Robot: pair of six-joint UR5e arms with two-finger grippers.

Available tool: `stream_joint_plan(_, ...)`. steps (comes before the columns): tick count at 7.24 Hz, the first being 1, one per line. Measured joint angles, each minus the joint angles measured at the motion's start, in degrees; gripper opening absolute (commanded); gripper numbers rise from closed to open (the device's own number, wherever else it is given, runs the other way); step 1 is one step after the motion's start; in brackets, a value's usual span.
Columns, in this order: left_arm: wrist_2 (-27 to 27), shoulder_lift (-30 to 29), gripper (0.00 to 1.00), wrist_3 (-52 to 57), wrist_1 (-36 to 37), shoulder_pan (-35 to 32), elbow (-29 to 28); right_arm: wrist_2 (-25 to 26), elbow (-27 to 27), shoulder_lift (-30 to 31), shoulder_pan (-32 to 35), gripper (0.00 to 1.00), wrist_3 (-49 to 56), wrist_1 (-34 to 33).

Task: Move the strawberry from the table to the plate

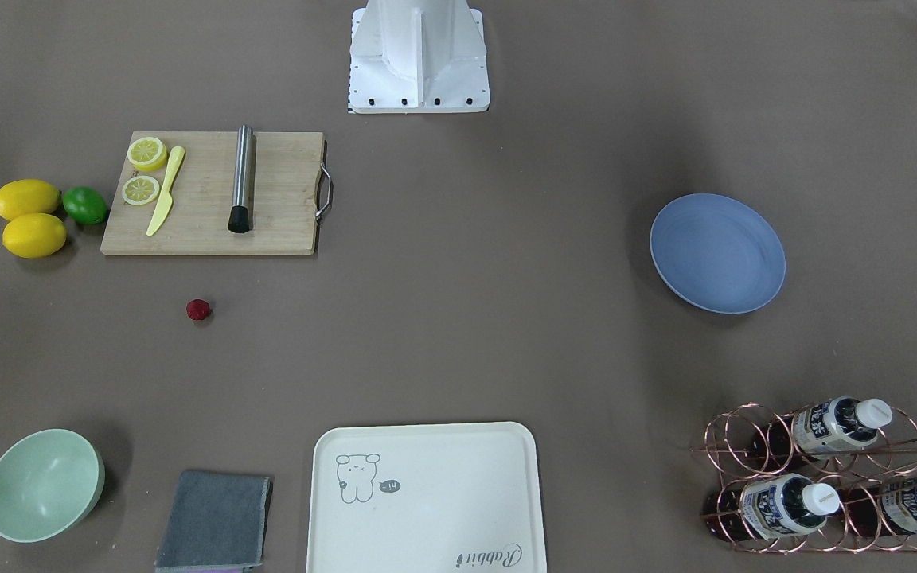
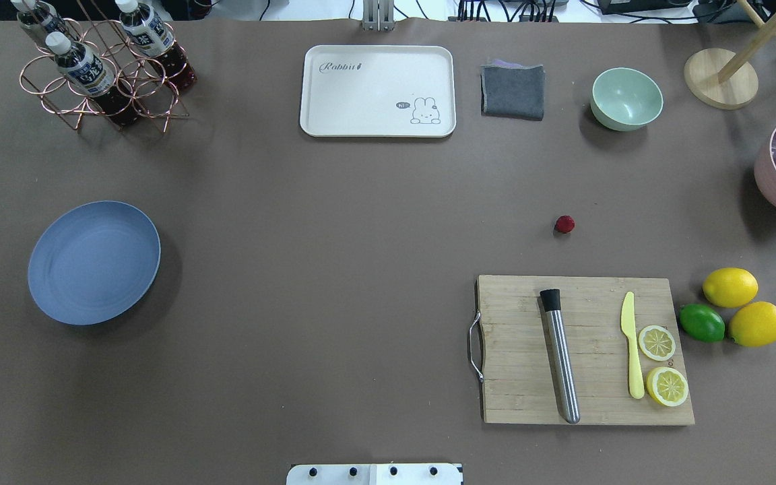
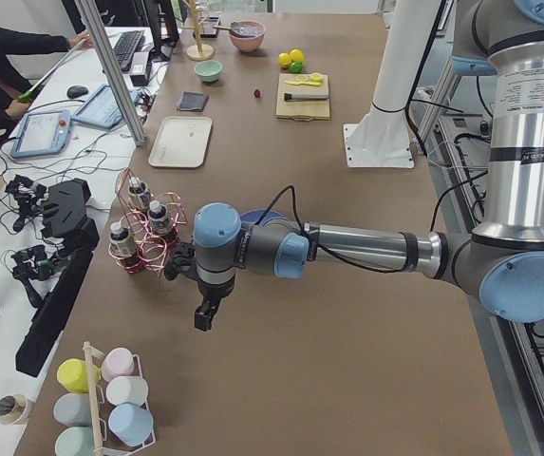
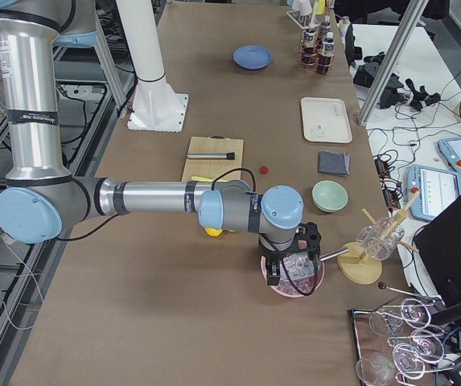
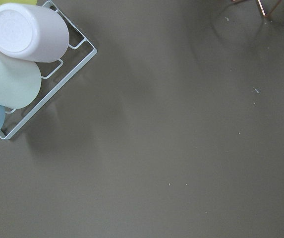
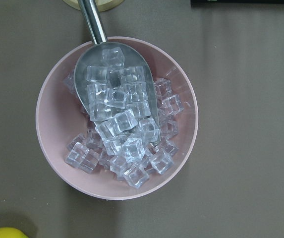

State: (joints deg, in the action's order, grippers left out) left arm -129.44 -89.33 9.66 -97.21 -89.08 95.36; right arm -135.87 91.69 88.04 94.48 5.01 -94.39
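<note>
The strawberry [image 1: 198,309] [image 2: 564,224], small and dark red, lies alone on the grey-brown table [image 1: 466,318], just off the cutting board. The blue plate [image 1: 717,253] [image 2: 93,262] sits empty far across the table on the robot's left side. Neither arm shows in the overhead or front views. In the exterior left view my left gripper [image 3: 203,318] hangs over bare table near the bottle rack, far from the berry. In the exterior right view my right gripper [image 4: 282,277] hovers over a pink bowl of ice. Both grippers are open.
The cutting board [image 2: 583,350] holds a steel muddler, a yellow knife and lemon halves; lemons [image 2: 730,287] and a lime lie beside it. A mint bowl [image 2: 626,98], grey cloth [image 2: 512,91], cream tray [image 2: 378,91], bottle rack [image 2: 102,71] and ice bowl [image 6: 117,119] line the edges.
</note>
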Motion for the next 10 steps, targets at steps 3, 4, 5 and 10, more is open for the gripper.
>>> stream_joint_plan(3,-0.4,-0.2,0.98,0.2,-0.2,0.0,0.2,-0.1,0.2,0.1,0.1,1.00,0.1,0.0)
stream_joint_plan(4,-0.4,-0.8,0.98,0.3,0.1,0.1,0.4,0.0,0.4,0.2,0.1,1.00,0.1,0.0)
stream_joint_plan(5,-0.3,-1.7,0.98,0.1,0.6,0.2,0.3,0.0,0.5,0.2,0.2,1.00,0.1,0.0)
stream_joint_plan(10,-0.5,-0.5,0.98,0.3,-0.2,0.1,0.4,-0.1,1.6,0.1,0.3,1.00,0.2,0.0)
